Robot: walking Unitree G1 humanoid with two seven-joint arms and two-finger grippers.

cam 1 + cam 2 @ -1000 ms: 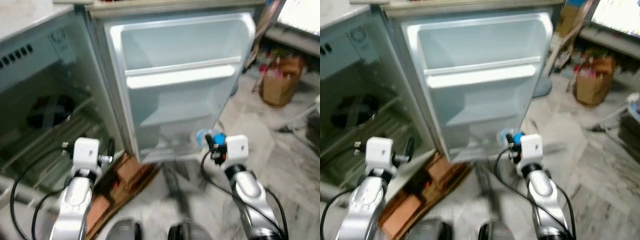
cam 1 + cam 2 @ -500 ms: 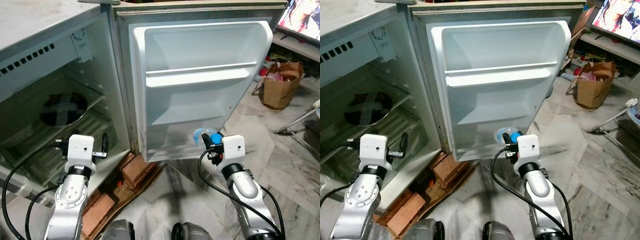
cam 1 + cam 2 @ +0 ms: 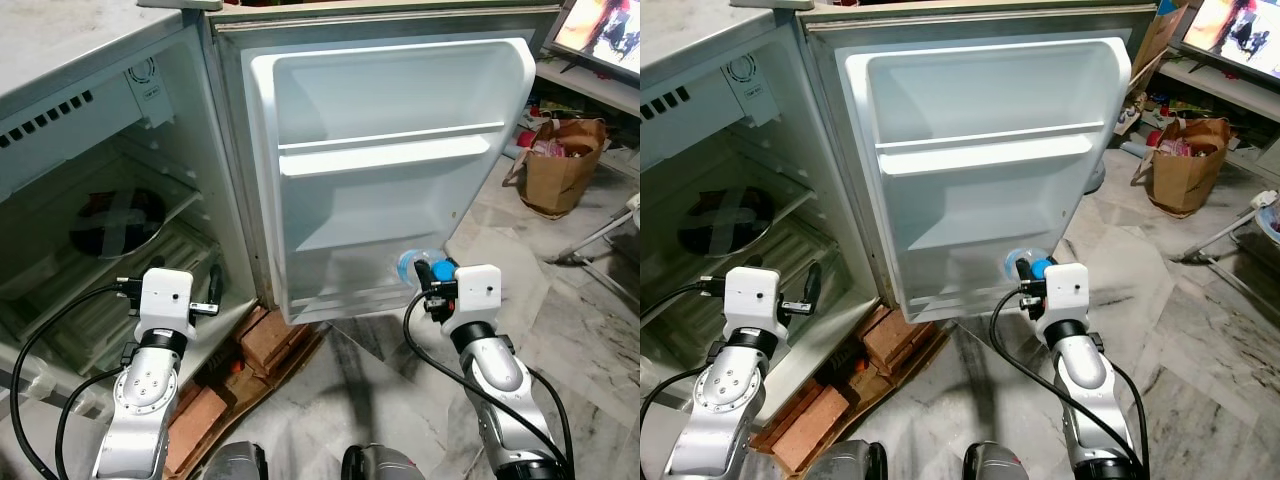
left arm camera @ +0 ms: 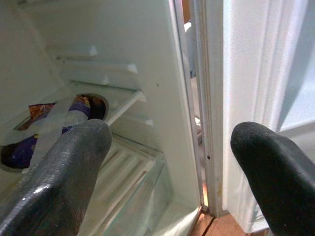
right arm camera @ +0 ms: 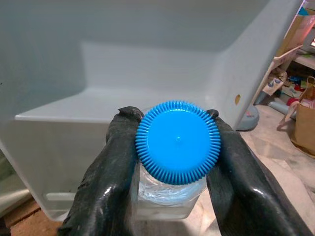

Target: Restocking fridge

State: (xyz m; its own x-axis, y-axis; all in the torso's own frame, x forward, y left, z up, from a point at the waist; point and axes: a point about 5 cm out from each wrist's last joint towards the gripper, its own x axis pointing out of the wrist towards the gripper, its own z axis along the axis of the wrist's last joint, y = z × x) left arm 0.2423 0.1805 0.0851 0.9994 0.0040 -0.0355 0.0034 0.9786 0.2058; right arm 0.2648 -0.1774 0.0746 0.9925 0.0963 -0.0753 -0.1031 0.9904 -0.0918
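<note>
Camera view shifts slightly; right end effector [image 3: 432, 287] still clamps blue-capped bottle [image 5: 177, 147] at fridge door [image 3: 390, 170] bottom shelf; left end effector [image 4: 162, 162] spread wide, empty, by door hinge.

The bottle [image 5: 170, 196] body hides behind its blue cap [image 5: 177, 141], and the fridge interior [image 3: 90, 230] runs off the frame edge.

Two silver metallic arms, segmented and rounded, each ending in a white boxy wrist module. Black cables loop from each module down along the forearm. Left gripper [image 4: 162, 172] has thick matte black rubbery fingers with rounded tips; right gripper [image 5: 170, 162] has glossy black fingers [image 5: 106, 177]. Small screws and a side knob show on the left module. Dark rounded feet below.
</note>
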